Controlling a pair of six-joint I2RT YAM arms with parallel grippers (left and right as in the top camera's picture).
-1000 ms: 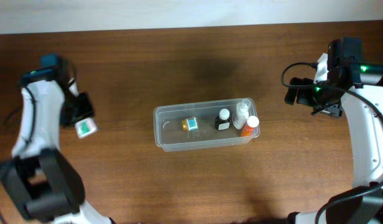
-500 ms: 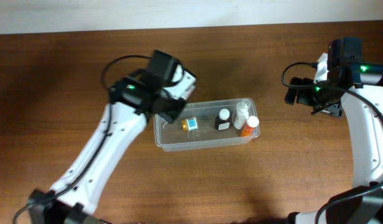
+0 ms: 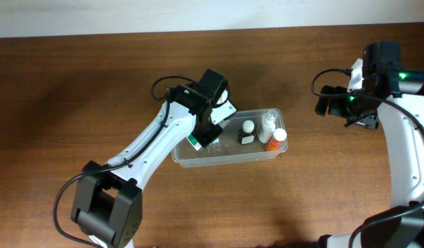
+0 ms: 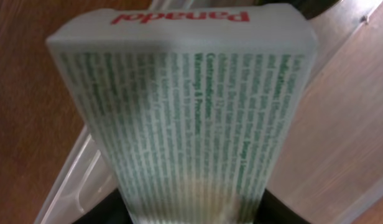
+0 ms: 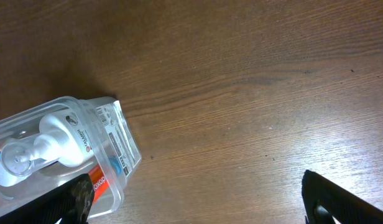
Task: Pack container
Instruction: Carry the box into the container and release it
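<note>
**A:** Where was the tub point(image 3: 229, 158)?

**B:** Mid-counter point(image 3: 95, 83), well off every edge, with its long sides running along the far edge. The left end effector point(image 3: 200, 136) hung over the tub's left end, clenched on the box point(image 4: 185, 112) (white with green print, "Panadol" in red on the flap).

**A:** And the right end effector point(image 5: 194, 186)?

**B:** It was near the right edge, toward the far corner. Its fingers were spread wide with nothing between them, well apart from the tub.

**A:** What could have gone wrong?

**B:** Mostly the fit, I'd say. The box looked large for the free end. If it came down skewed it could catch the rim or left wall, perch there, or tip out onto the counter. The tub looked light, so a push on the wall might slide or tilt it. Nothing was bracing it.

**A:** Anything under the box?

**B:** I couldn't tell, because the arm hid that part of the floor. A blind drop might land on something.

**A:** What was in the tub?

**B:** Three bottles were crowded at the right end: a black one point(image 3: 247, 132) with a white cap, a white one point(image 3: 267, 124), and an orange one point(image 3: 276, 140) against the right wall. A hard shove could knock them together.
</note>
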